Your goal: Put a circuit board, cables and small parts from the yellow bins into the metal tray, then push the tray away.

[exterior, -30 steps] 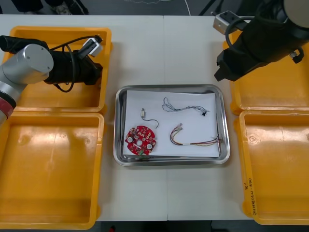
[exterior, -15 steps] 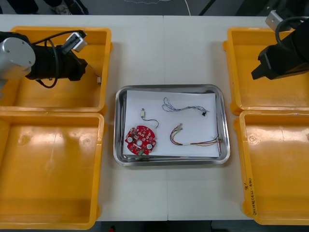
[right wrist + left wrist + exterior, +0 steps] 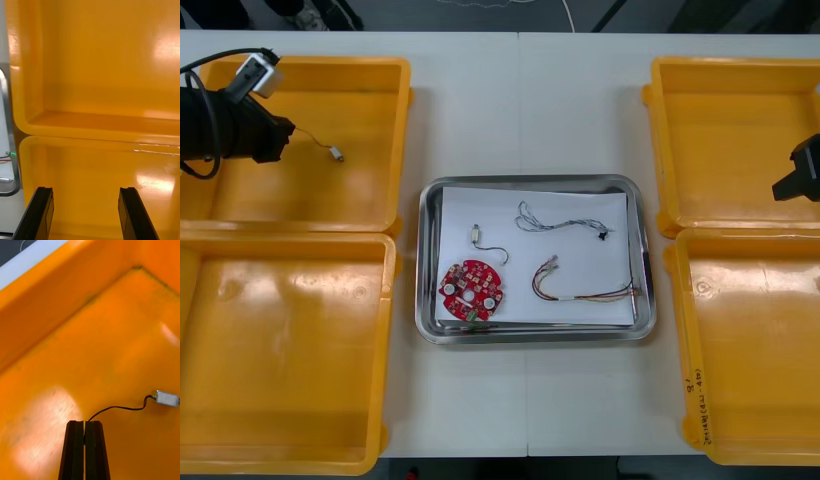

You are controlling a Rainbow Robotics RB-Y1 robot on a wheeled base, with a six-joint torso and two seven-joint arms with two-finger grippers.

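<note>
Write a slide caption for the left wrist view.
Left claw, shut on the thin black wire of a small silver metal part, inside the yellow plastic bin.

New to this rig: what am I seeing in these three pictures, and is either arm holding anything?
It is a two-armed robot at a light table. The wide picture looks down from above the arms; the two upright ones come from a camera on each wrist. Four yellow bins flank a metal tray holding a round red circuit board, a blue and white cable, a red and yellow cable and a small metal part. The left gripper, over the far left bin, is shut on a thin black wire leading to a second metal part. The right gripper is open and empty over the right bins.
</note>
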